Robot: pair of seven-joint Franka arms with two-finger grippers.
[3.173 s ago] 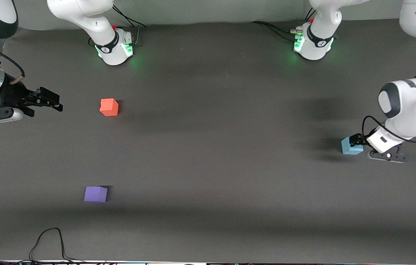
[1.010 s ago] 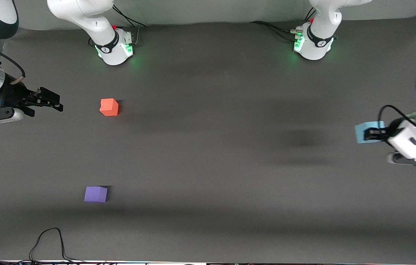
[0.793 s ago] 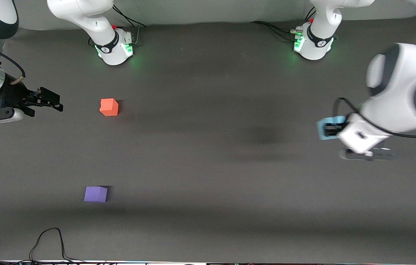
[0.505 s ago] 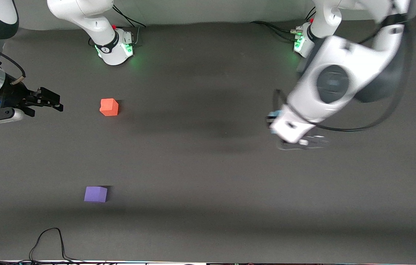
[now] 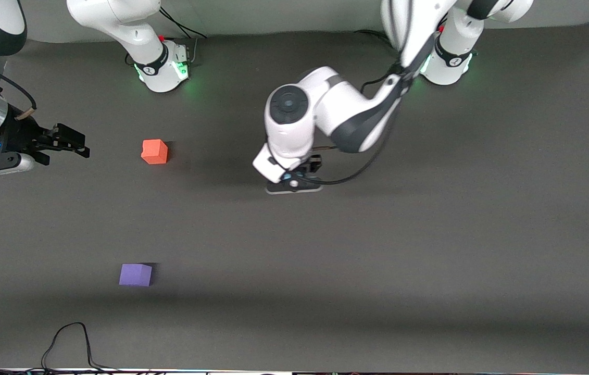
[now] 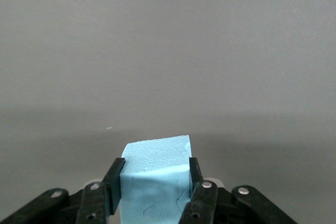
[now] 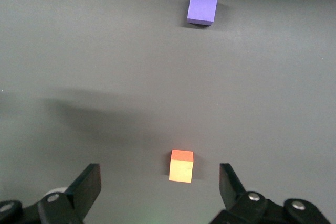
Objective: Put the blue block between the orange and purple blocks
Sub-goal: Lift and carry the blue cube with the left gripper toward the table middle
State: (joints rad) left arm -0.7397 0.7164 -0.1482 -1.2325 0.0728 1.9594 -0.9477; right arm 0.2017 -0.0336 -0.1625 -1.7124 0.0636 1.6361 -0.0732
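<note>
Two grippers in play, one working. Starting at the right arm's end of the table: right gripper (image 5: 73,141) hangs high at the table's edge, jaws spread wide on nothing; its wrist view shows both fingers (image 7: 86,182) apart with bare mat between. Arm waits, likely parked clear so the gap between the two targets is free.

Orange block (image 5: 154,151) sits on the mat just beside that gripper, toward the middle. Purple block (image 5: 135,274) lies nearer the front camera, well apart from the orange one. Both upright, untouched, with open mat between them, judged the drop spot.

Next, mid-table: left gripper (image 6: 155,182) up in the air over bare mat, carried by the left arm reaching in from its base. Fingers (image 6: 114,184) pinched tight on two opposite faces of the blue block (image 6: 156,174), block square between the pads, top face clear. Held high, probably to cross without dragging.

Hard to see: from the front, the left wrist covers block and fingers almost wholly. Left wrist view shows neither target. Blue block's underside is hidden.
</note>
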